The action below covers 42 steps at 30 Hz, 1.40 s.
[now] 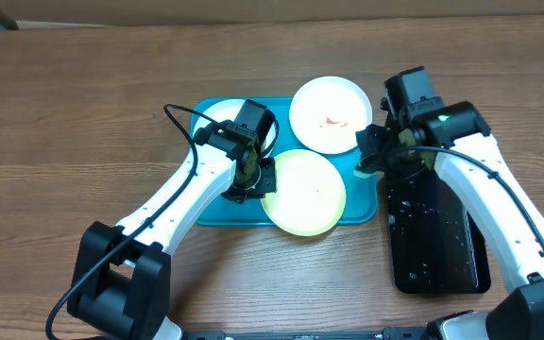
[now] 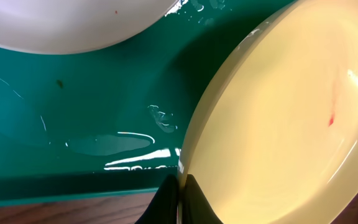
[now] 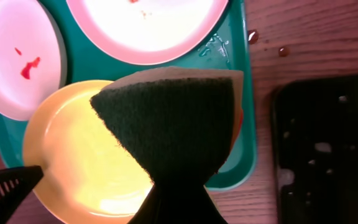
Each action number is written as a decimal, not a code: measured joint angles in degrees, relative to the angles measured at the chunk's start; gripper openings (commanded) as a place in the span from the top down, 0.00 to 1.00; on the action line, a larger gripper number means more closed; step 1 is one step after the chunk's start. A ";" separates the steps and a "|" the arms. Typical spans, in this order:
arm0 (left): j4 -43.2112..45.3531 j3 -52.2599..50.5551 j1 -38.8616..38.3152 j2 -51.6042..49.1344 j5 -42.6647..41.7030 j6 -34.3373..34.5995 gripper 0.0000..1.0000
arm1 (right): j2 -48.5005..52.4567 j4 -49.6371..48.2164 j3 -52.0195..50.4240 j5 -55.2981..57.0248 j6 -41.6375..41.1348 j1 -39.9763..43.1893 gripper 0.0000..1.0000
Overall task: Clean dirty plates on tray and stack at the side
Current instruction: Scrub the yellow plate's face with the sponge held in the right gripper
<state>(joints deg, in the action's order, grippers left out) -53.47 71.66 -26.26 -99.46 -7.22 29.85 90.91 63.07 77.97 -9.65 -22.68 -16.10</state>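
Observation:
The turquoise tray (image 1: 213, 212) holds three plates. The pale yellow-green plate (image 1: 302, 192) lies at its front right, tilted over the rim, with a tiny red speck (image 2: 331, 119). A white plate (image 1: 329, 115) with an orange-red smear sits at the back right. Another white plate (image 1: 217, 115) at the back left is partly hidden by my left arm. My left gripper (image 1: 253, 179) is shut on the yellow-green plate's left rim (image 2: 179, 193). My right gripper (image 1: 371, 156) is shut on a green and yellow sponge (image 3: 173, 118) above the tray's right edge.
A wet black tray (image 1: 437, 236) lies to the right of the turquoise tray, also in the right wrist view (image 3: 328, 149). Water films the turquoise tray floor (image 2: 110, 143). Drops lie on the wooden table (image 3: 250, 36).

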 measured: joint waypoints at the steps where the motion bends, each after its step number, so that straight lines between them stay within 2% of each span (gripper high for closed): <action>1: 0.11 0.00 -0.02 0.00 0.00 0.00 0.96 | 0.00 -0.09 0.00 -0.94 1.22 -0.02 0.95; 5: 0.66 0.00 0.00 0.00 0.00 0.00 0.96 | 0.00 -1.92 -1.16 -3.39 4.70 -2.25 0.95; 12: 0.76 0.00 0.00 0.00 0.00 0.00 0.96 | 0.02 -13.57 -8.81 -4.35 7.82 -8.24 0.96; 26: 0.81 0.00 -0.02 0.00 0.00 0.00 0.96 | 0.52 -35.08 -23.12 -5.25 14.03 -8.37 0.96; 33: 0.81 0.00 -0.02 0.00 0.00 0.00 0.96 | 0.55 -40.19 -25.46 -5.38 14.86 -8.37 0.96; 42: 0.81 0.00 -0.02 0.00 -0.02 0.00 0.96 | 0.55 -42.25 -26.29 -8.22 14.88 -9.68 0.96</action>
<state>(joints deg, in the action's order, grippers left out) -52.66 71.66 -26.28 -99.46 -7.25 29.85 91.46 20.82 51.68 -17.87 -7.79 -25.78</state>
